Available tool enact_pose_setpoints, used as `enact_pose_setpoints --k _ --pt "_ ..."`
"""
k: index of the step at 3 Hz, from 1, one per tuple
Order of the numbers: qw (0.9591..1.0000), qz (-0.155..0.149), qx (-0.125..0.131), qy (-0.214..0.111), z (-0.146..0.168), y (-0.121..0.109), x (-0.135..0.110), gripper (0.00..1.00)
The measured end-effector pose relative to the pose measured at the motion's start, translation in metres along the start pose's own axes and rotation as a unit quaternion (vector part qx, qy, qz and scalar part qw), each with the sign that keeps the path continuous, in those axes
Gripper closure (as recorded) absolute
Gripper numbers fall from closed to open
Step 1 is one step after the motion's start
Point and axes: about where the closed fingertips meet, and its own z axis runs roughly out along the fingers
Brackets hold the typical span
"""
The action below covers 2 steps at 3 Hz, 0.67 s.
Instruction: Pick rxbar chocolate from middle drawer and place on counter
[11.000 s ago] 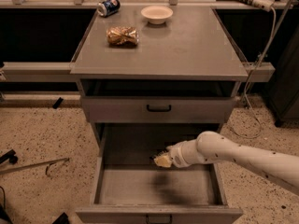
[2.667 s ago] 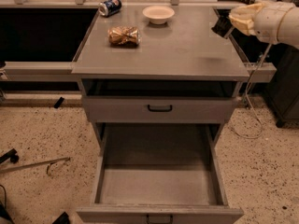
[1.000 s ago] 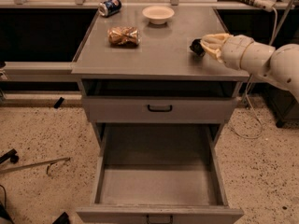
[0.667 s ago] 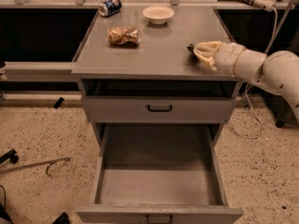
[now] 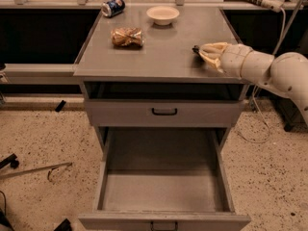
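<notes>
Chocolate bar (image 5: 196, 48) shows only as a dark sliver at the tip of the gripper (image 5: 207, 53), low on the counter's (image 5: 159, 52) right side. The open drawer (image 5: 162, 191) lies empty. Whether the claw is clamped or apart, I cannot tell; only the release seems left to complete.
</notes>
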Motion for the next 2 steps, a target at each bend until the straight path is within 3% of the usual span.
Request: enact_pose_setpoints --k 2 --pt "1.0 0.0 0.0 0.0 0.0 0.0 0.0 0.12"
